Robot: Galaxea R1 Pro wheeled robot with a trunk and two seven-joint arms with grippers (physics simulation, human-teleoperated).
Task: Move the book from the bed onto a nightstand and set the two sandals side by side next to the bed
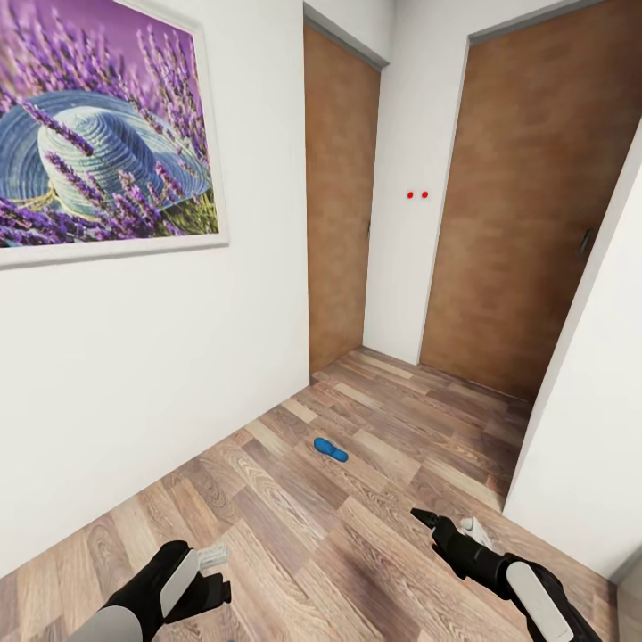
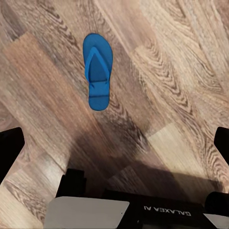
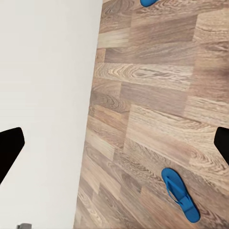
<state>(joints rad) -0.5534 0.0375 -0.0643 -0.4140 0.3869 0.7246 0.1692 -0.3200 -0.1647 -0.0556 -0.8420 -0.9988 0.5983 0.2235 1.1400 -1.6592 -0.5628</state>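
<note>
One bright blue sandal (image 1: 331, 449) lies flat on the wood-plank floor of the bedroom, ahead of both arms. My left gripper (image 1: 209, 580) hangs low at the near left, open, and its wrist view shows a blue sandal (image 2: 97, 71) lying strap side up on the floor beyond its spread fingertips (image 2: 9, 148). My right gripper (image 1: 432, 524) is open at the near right, holding nothing. Its wrist view shows a sandal (image 3: 180, 193) on the planks and the edge of a second sandal (image 3: 151, 2) farther off. The book, the bed and the nightstand are out of view.
A white wall with a framed lavender-and-hat picture (image 1: 102, 125) runs along the left. Two brown wooden doors (image 1: 339, 196) (image 1: 535, 205) close the far end. A white wall corner (image 1: 588, 428) stands close on the right. Wood floor (image 1: 294, 535) lies between them.
</note>
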